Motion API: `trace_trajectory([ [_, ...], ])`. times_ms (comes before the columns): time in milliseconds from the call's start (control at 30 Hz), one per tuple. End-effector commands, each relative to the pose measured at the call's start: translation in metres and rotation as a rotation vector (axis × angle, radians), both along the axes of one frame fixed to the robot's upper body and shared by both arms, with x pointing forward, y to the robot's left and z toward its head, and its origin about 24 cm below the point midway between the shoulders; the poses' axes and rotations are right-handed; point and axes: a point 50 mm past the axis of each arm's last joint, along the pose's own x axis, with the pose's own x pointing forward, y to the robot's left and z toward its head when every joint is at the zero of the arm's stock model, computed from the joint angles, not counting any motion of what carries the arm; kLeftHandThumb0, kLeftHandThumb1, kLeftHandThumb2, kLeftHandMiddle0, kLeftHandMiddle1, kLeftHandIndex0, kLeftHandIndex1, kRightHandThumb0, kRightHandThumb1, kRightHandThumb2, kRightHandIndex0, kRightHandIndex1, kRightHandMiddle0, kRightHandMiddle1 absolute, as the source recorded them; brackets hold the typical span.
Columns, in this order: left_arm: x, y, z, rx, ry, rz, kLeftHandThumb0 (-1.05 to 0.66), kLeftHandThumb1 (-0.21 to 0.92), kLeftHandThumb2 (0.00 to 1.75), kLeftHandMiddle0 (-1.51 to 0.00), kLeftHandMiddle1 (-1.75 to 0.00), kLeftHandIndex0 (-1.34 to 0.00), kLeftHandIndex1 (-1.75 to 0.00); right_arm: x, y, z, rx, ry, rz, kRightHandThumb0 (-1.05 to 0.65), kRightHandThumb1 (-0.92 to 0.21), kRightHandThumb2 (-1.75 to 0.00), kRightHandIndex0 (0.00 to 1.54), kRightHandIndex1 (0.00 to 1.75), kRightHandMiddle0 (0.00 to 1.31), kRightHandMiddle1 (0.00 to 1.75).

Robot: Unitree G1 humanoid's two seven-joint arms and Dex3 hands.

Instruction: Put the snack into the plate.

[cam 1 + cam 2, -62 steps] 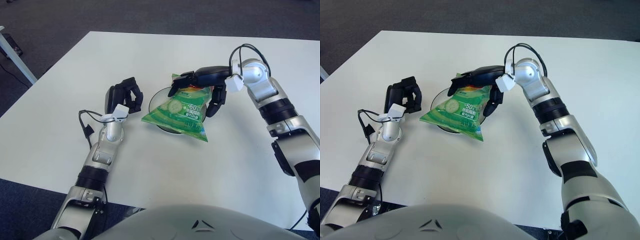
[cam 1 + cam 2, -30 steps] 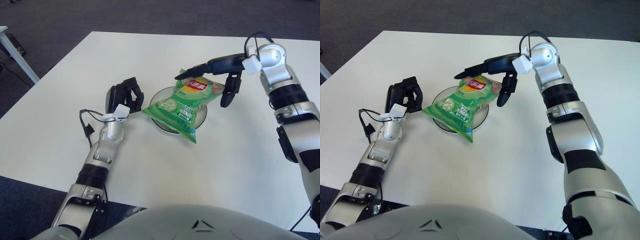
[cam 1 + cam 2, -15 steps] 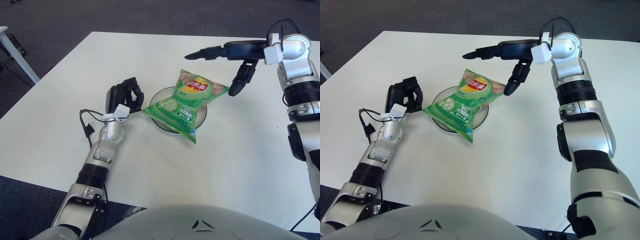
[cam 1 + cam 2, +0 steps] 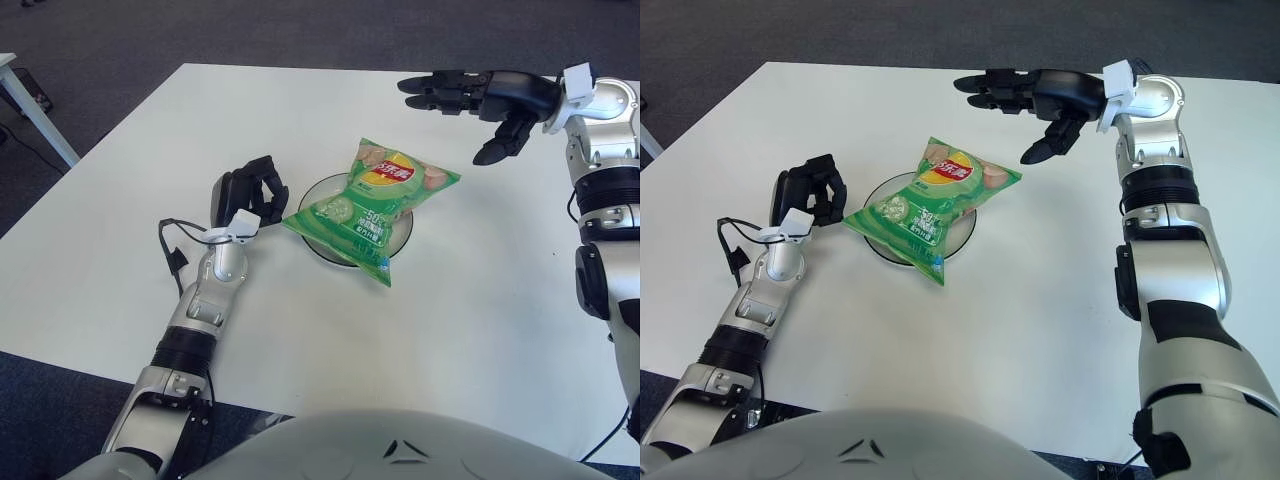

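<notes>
While the snack (image 4: pixel 378 203) lay across the plate (image 4: pixel 402 233) on the white desk (image 4: pixel 470 300), the right hand (image 4: pixel 482 100) hovered beyond it with fingers spread, holding nothing; the left hand (image 4: pixel 247 193), fingers curled and empty, showed just left of the plate.

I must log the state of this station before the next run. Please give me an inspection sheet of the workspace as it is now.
Surface: white table, bare where visible.
Job's things: green snack bag lies on the plate, overhanging its rim on several sides.
Clutter: nothing seen.
Hands: right hand raised beyond the bag, fingers spread, holding nothing; left hand left of the plate, fingers curled, holding nothing.
Cables: black cable looped beside the left wrist; another at the right wrist.
Surroundings: dark carpet floor; white table leg at far left.
</notes>
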Motion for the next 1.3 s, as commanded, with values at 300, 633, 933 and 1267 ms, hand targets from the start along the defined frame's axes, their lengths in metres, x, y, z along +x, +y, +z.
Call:
trace_trajectory([
  [300,-0.027,0.001,-0.058,-0.033,0.233,0.045,-0.51,0.65,0.99,-1.34,-1.75,-1.10,-1.75,-0.001,-0.040,-0.045,0.244,0.099,-0.323,-0.78,-0.40,-0.79,0.05,0.02,0.00,0.25],
  [633,-0.026,0.001,-0.058,-0.062,0.228,0.062,-0.51,0.65,0.99,-1.33,-1.75,-1.09,-1.75,-0.024,-0.045,-0.103,0.572,0.194,-0.704,-0.43,-0.47,-0.99,0.30,1.01,0.01,1.30],
  [933,-0.025,0.004,-0.058,-0.083,0.232,0.067,-0.51,0.64,1.00,-1.34,-1.75,-1.10,-1.75,-0.038,-0.050,-0.116,0.719,0.302,-0.954,-0.04,-0.60,-0.90,0.42,1.48,0.33,1.73],
  [1267,-0.025,0.005,-0.057,-0.126,0.243,0.058,-0.51,0.64,1.00,-1.34,-1.75,-1.10,-1.75,-0.057,-0.063,-0.149,0.884,0.444,-1.123,-0.01,-0.43,-1.09,0.59,1.46,0.42,1.75],
])
